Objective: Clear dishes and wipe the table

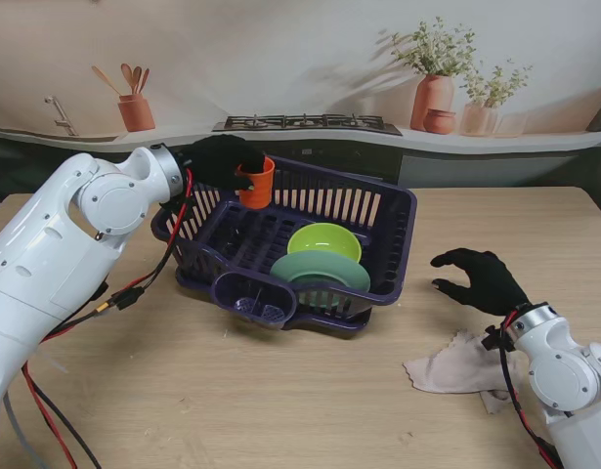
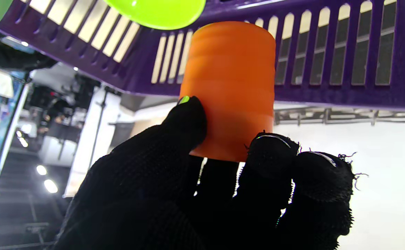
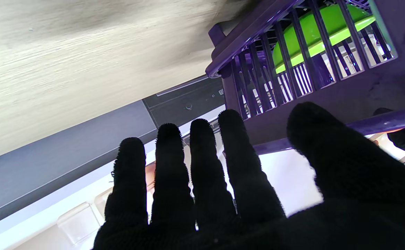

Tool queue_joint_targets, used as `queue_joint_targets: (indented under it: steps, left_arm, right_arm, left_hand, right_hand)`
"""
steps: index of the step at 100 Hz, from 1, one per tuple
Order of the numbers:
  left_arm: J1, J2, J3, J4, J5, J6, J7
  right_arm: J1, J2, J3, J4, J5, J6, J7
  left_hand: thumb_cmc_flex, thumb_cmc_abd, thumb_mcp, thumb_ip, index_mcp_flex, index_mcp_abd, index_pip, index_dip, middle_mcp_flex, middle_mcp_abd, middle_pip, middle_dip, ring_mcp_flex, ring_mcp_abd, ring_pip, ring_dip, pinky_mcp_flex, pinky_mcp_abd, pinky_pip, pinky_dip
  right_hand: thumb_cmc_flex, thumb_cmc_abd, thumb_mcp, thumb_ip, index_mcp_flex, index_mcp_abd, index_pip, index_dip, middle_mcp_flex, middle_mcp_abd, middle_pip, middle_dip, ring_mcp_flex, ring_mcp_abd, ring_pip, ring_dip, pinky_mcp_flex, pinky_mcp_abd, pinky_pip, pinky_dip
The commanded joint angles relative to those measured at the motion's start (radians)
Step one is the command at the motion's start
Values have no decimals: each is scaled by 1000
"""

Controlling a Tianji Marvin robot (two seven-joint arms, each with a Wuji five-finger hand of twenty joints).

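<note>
My left hand [image 1: 222, 159] in its black glove is shut on an orange cup [image 1: 257, 183], held upright over the far left corner of the purple dish rack [image 1: 390, 285]. The left wrist view shows the thumb and fingers [image 2: 188, 121] wrapped round the orange cup [image 2: 231, 86] with the rack wall behind it. A lime green bowl [image 1: 323, 239] and a pale green plate [image 1: 320, 271] stand in the rack. My right hand [image 1: 479, 279] hovers open to the right of the rack, fingers spread [image 3: 202, 163]. A beige cloth [image 1: 454, 368] lies on the table just nearer to me than that hand.
The rack has a cutlery pocket [image 1: 253, 298] at its near left corner. Red and black cables [image 1: 134, 288] hang from my left arm over the table's left side. The wooden table [image 1: 280, 401] ends at a dark counter edge behind the rack.
</note>
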Motion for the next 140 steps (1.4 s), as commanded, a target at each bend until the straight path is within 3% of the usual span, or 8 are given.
queue_joint_targets:
  steps: [1,51,64,72,81,94,140]
  left_arm:
    - [-10,-12,8,8,0,18,-5]
    - [-74,-49,140,131,23,109,98]
    - [-88,-56,166,170,26,113,123]
    - [-96,-62,181,191,21,122,136]
    - [-107,-69,203,219,19,122,157]
    - [-121,-81,233,260,12,133,186]
    - [-138,-102,293,348,14,153,244]
  right_arm:
    - [-5,-2,0,2,-2,-5,10]
    - [-6,-3,-1,4,-1,1,7]
    - [-5,-3,0,6,-2,0,5]
    - [-4,-3,-1,8,-4,1,4]
    - [-4,-3,-3,9,-3,5,5]
    - [-5,-3,-3,8,-3,6,6]
    - [-1,-3,-6,15,-5,4,3]
  left_hand:
    - [123,111,49,42,-2,-96,155,57,39,127,151,64,22,6,26,23,8,10,41,-5]
    - [122,98,49,40,2,-86,141,35,48,131,146,51,38,3,15,9,25,11,53,-4]
    - [119,101,50,40,-2,-108,150,36,45,129,147,47,38,2,14,6,24,9,54,-5]
    - [121,98,49,39,-2,-88,146,29,44,130,146,45,33,3,12,4,19,7,51,-6]
    - [116,101,49,40,-4,-117,152,27,44,128,147,44,31,3,10,2,15,6,49,-7]
    - [119,95,47,39,-3,-91,150,8,44,125,140,36,27,3,-1,-4,8,3,44,-10]
    - [116,87,48,41,5,-99,141,-25,46,121,124,24,11,13,-54,-40,-23,3,18,-16]
  right_hand:
    - [-25,7,-4,20,0,-2,-2,-4,-16,-18,-2,11,-23,-25,-19,-4,-13,-32,-15,14]
    - [-25,7,-5,20,0,-2,-1,-4,-16,-19,-2,11,-23,-25,-20,-4,-14,-33,-16,15]
    - [-24,7,-5,20,0,-3,-1,-4,-16,-19,-2,11,-24,-25,-20,-4,-13,-34,-16,15]
    - [-25,7,-5,20,1,-2,-1,-4,-16,-19,-2,11,-23,-24,-20,-4,-13,-34,-16,15]
    - [-24,7,-4,20,1,-2,-1,-4,-16,-20,-2,11,-22,-26,-19,-4,-14,-34,-16,15]
    - [-25,7,-5,20,2,-3,-1,-4,-16,-18,-2,11,-23,-24,-20,-4,-14,-33,-16,15]
    - [-26,7,-5,20,2,-3,-1,-4,-15,-20,-2,12,-22,-25,-20,-4,-14,-34,-17,16]
